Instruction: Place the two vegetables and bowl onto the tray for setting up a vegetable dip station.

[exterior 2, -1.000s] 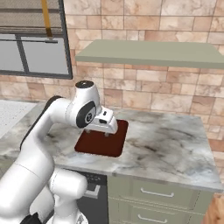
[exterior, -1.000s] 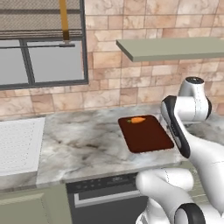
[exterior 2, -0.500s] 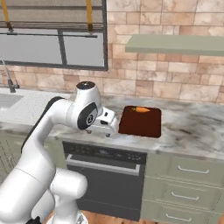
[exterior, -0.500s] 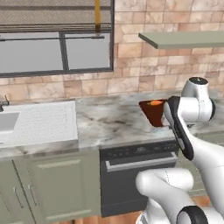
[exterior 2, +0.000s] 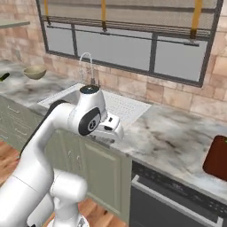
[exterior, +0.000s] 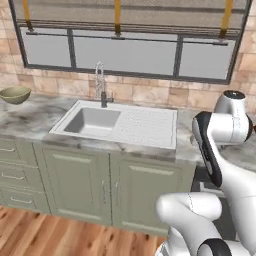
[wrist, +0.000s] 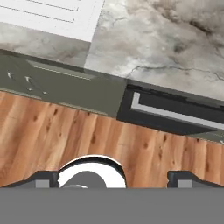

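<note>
The olive-beige bowl [exterior: 15, 94] stands on the marble counter left of the sink, also seen in the right base view as the bowl [exterior 2: 35, 72]. A small dark green elongated vegetable [exterior 2: 3, 77] lies beyond it, cut by the frame edge. The dark reddish-brown tray [exterior 2: 217, 158] shows partly at the far right on the counter. The carrot is out of view. My gripper [wrist: 113, 178] is open with nothing between its fingertips [wrist: 43, 177], and it hangs over the counter's front edge by the dishwasher, far from bowl and tray.
A white sink [exterior: 90, 121] with a ribbed drainboard [exterior: 147, 127] and a faucet [exterior: 101, 85] sits between bowl and tray. A dark dishwasher front [wrist: 175, 114] and green cabinet doors [wrist: 57, 83] lie below, above a wood floor [wrist: 87, 140].
The whole scene has slid right: the base has driven left along the counter, from the tray to the sink. The bowl has come into view. The gripper stays open.
</note>
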